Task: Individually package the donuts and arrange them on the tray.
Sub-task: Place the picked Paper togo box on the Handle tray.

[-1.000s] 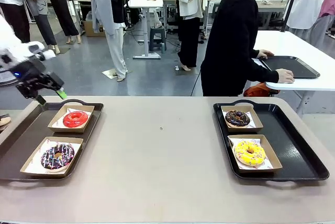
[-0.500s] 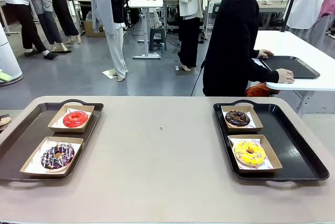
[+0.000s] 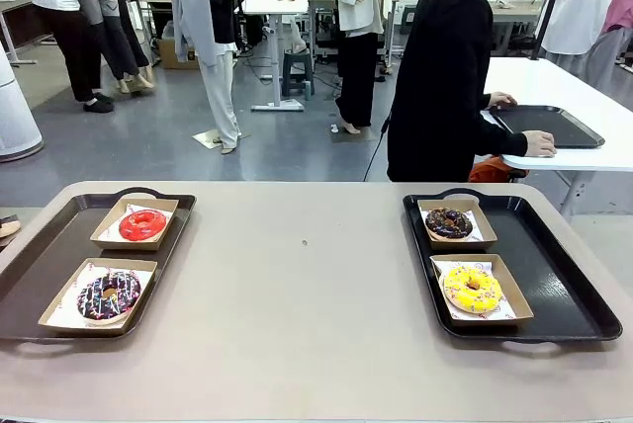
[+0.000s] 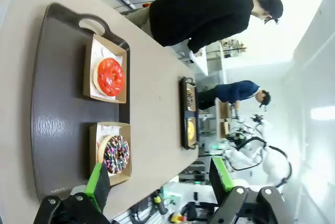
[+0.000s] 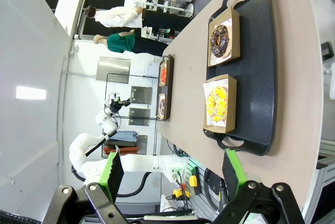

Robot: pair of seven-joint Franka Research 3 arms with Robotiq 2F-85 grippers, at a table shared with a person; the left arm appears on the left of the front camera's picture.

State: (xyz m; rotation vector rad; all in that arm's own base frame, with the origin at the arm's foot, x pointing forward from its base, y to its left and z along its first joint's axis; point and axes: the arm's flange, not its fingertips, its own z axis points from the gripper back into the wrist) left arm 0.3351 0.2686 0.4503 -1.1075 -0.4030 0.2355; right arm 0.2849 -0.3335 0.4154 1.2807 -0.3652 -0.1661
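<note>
Left gripper: jaws spread wide, nothing between the green-padded fingers. Right gripper: jaws likewise spread wide, nothing held.

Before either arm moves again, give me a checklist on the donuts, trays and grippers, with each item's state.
1. Left gripper open and holding nothing: ok.
2. Right gripper open and holding nothing: ok.
3. Red donut and purple donut each in its own paper box on the left tray: ok.
4. Chocolate donut and yellow donut each boxed on the right tray: ok.
5. Person turned to another table, hands away from both trays: ok.
6. Boxes closed: not ok, all open-topped.
</note>
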